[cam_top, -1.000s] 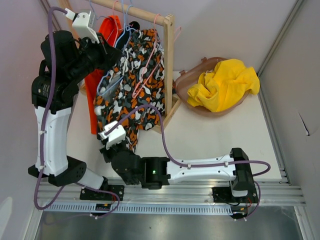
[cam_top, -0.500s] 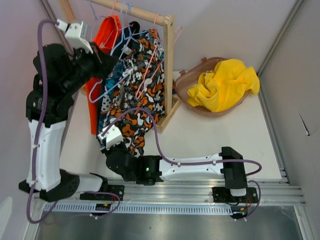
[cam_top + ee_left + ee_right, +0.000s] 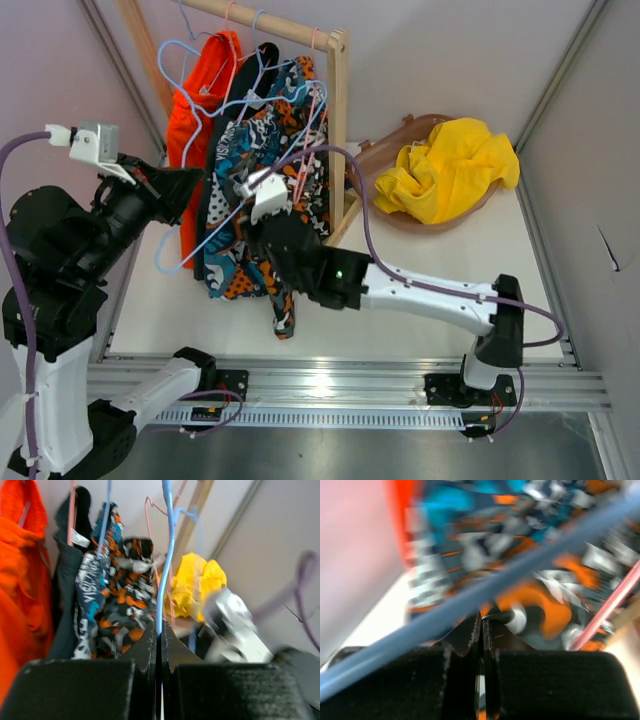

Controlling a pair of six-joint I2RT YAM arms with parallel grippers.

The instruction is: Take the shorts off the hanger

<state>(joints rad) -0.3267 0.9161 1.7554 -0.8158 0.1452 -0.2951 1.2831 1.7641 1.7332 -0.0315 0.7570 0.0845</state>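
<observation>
My left gripper [image 3: 190, 186] is shut on the wire of a blue hanger [image 3: 178, 255]; the left wrist view shows the jaws [image 3: 159, 626] closed on that wire [image 3: 167, 555]. My right gripper [image 3: 250, 203] is shut on the camouflage shorts [image 3: 300, 140], its jaws [image 3: 482, 623] pinching the cloth [image 3: 540, 605] under the blue hanger bar [image 3: 495, 595]. The teal print shorts [image 3: 222, 165], black shorts [image 3: 258, 70] and orange shorts [image 3: 190, 100] hang on the rack. The yellow shorts [image 3: 450, 165] lie in the basket.
The wooden rack has a top rail [image 3: 270, 20] and a post [image 3: 338, 120] at the right. A brown basket [image 3: 375, 160] stands right of it. Pink hangers [image 3: 312, 110] hang among the shorts. Walls close in at the left and right.
My left arm swung down and left, pulling the blue hanger away from the rail. My right arm reached up toward the rack with the camouflage shorts in its jaws.
</observation>
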